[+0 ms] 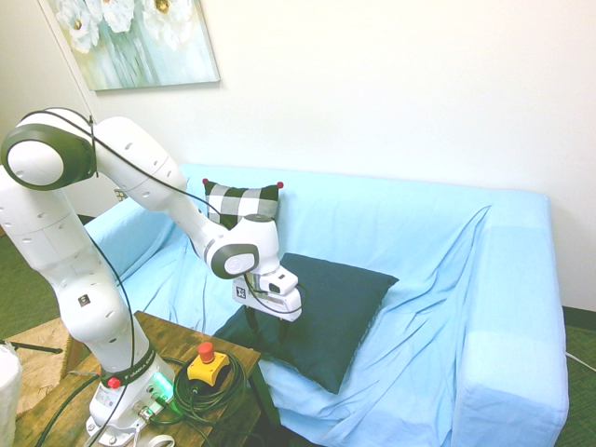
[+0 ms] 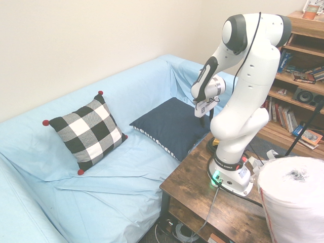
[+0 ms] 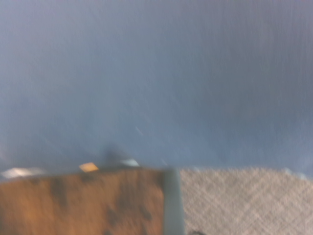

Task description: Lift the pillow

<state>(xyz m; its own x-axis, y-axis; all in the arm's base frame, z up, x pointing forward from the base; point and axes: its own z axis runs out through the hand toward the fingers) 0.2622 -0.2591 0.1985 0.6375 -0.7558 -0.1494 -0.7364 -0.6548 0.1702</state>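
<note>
The end effector (image 1: pixel 267 326) is held wide, with nothing gripped, above the near part of the large square dark teal fabric pillow (image 1: pixel 340 317). The pillow is laid flat on the sofa draped in light blue cloth (image 1: pixel 507 307), right of the lower centre of the frame in the first exterior view. It is judged light, soft and not fragile; the flat face may slip if pinched shallowly. A deep hold is best taken at the edge near the brown wooden desk (image 2: pixel 202 185).
</note>
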